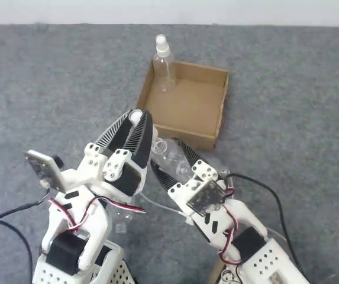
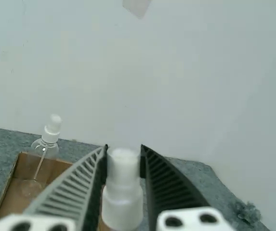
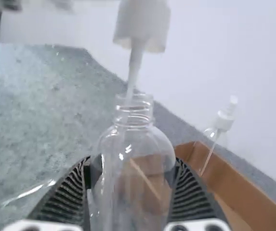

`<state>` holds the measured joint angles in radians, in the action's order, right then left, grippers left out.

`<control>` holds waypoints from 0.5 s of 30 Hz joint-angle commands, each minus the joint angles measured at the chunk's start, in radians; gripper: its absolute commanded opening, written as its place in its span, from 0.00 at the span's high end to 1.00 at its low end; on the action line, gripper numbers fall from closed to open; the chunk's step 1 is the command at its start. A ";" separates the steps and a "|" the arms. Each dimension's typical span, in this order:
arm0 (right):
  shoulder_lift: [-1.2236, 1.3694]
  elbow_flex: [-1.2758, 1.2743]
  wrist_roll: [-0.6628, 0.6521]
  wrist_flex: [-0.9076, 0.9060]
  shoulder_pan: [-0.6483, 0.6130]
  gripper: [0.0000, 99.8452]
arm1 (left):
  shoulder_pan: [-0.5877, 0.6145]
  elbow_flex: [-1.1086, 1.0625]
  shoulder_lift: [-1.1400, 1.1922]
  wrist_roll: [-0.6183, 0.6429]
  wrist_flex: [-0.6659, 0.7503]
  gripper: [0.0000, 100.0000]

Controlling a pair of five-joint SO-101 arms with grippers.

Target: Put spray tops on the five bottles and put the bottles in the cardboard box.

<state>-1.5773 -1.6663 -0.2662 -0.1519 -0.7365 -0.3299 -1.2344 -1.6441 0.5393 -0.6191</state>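
Left claw (image 2: 123,153) is closed on the white plastic spray top (image 2: 123,192), gripping it by the head. Right claw (image 3: 132,166) is clamping the clear plastic bottle (image 3: 130,144) around the shoulders, over the grey carpeted worktop (image 1: 51,77) and just beside the near wall of the brown cardboard box (image 1: 222,106). Thin white dip tube (image 3: 134,67) is entering the open neck, with the cap sitting apart above the threads.

To seat it cleanly:
- Line up the cap axis with the neck axis first, since tilt is risking a cross-thread.
- Lower straight until the collar is meeting the threads.
- Twist while the right claw is resisting spin.
- Squeeze lightly, as the thin wall is likely flexing.

One capped clear bottle (image 1: 164,68) is standing in the box's far corner.
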 commanded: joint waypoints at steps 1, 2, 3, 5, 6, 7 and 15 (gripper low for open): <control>-0.128 -0.023 -0.009 -0.081 0.018 0.99 | -0.006 0.010 -0.006 -0.009 0.017 0.99; -0.159 -0.021 -0.009 -0.108 0.016 0.99 | -0.006 0.010 -0.006 -0.009 0.017 0.99; -0.189 -0.020 -0.009 -0.137 0.016 0.99 | -0.006 0.010 -0.006 -0.009 0.017 0.99; -0.240 -0.017 -0.009 -0.185 0.016 0.99 | -0.008 0.005 -0.006 -0.009 0.017 0.99; -0.249 -0.015 -0.009 -0.196 0.016 0.99 | -0.008 0.001 -0.006 -0.011 0.017 0.99; -0.243 -0.017 -0.009 -0.194 0.016 0.99 | -0.008 -0.001 -0.006 -0.025 0.017 0.99; -0.239 -0.017 -0.008 -0.193 0.019 0.99 | -0.008 -0.002 -0.006 -0.098 0.012 0.99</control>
<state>-1.7737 -1.6632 -0.2677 -0.3437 -0.7319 -0.3360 -1.2421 -1.6487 0.4626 -0.6191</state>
